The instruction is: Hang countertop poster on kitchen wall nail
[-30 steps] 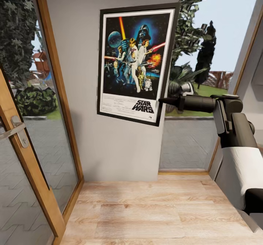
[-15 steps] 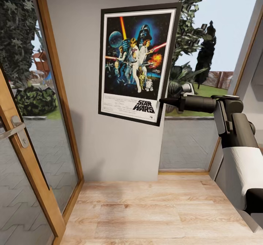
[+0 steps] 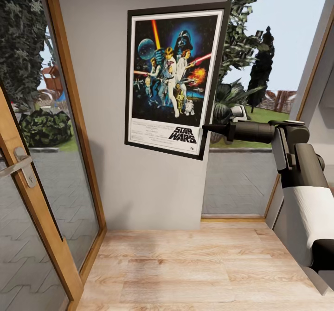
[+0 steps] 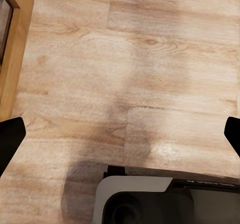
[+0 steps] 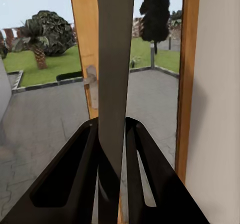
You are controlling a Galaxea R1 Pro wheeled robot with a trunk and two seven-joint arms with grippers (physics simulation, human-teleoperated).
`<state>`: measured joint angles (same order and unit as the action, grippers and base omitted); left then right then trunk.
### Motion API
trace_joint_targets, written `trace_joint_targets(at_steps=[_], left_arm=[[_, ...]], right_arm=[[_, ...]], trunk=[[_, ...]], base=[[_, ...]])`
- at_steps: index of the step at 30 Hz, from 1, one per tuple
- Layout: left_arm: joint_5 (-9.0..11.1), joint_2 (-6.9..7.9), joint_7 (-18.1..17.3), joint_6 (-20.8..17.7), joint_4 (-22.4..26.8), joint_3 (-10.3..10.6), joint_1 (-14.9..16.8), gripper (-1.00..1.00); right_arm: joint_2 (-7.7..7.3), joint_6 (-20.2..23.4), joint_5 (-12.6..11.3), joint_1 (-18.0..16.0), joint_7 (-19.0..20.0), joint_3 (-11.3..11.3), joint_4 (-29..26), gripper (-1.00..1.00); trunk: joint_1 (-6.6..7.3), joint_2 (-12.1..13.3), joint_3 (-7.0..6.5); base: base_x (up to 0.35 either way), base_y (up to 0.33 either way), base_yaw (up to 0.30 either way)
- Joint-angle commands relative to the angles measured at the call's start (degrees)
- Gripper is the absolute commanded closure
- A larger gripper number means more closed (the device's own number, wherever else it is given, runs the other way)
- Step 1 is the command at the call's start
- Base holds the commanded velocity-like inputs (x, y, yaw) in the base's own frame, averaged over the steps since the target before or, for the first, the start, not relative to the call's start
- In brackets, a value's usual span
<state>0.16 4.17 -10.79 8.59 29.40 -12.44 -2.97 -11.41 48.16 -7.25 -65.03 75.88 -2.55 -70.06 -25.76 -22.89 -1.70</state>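
Right gripper point(image 3: 207, 127) is clamped on the poster point(image 3: 172, 77), pinching its frame edge near the lower right corner, at about 4 o'clock on the poster in the head view. Right wrist view confirms: both fingers point(image 5: 80, 169) closed on the thin edge of the poster point(image 5: 114, 83), seen edge-on between them.

Poster is up in front of the grey wall point(image 3: 102, 46), portrait, long axis near vertical but tipped a little clockwise, top right corner overlapping the window point(image 3: 273, 69). The poster lies toward 11 o'clock from the gripper, arm reaching in from 3 o'clock. Cannot tell whether the back touches the wall or has caught a nail; no nail is visible.

Left gripper point(image 4: 120, 134) points down at the wood floor point(image 4: 150, 58), fingertips spread wide, holding nothing.

Judgement: hanging step underway; the right arm does it, and the frame needs levelling counter-clockwise.
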Motion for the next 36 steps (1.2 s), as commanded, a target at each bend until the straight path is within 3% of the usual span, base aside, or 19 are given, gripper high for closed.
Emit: trace_joint_targets(at_steps=[1,12,17,22,36], left_arm=[[0.01,-0.04,-0.46,0.03,0.04,-0.31,-0.02,-1.0],[0.01,-0.04,-0.45,0.03,0.11,-0.31,-0.04,-1.0],[0.01,-0.04,-0.46,0.03,0.11,-0.31,-0.03,-1.0],[0.01,-0.04,-0.46,0.03,0.13,-0.31,-0.06,-1.0],[0.01,-0.04,-0.44,0.03,0.13,-0.31,-0.03,-1.0]], right_arm=[[-0.01,0.53,-0.28,-0.01,0.15,0.0,0.01,1.0],[0.04,0.53,-0.2,-0.83,0.16,0.51,0.17,1.0],[0.07,0.57,-0.22,-2.06,0.22,3.62,0.35,1.0],[0.07,0.61,-0.22,-2.46,0.23,4.87,0.48,1.0],[0.07,0.56,-0.19,-2.56,3.7,5.1,0.57,1.0]], trunk=[[-0.02,-0.03,0.01],[-0.02,-0.03,0.01],[-0.02,-0.03,0.01],[-0.02,-0.03,0.01],[-0.02,-0.03,0.01]], base=[[0.0,0.0,0.0],[0.0,0.0,0.0],[0.0,0.0,0.0],[0.0,0.0,0.0],[0.0,0.0,0.0]])
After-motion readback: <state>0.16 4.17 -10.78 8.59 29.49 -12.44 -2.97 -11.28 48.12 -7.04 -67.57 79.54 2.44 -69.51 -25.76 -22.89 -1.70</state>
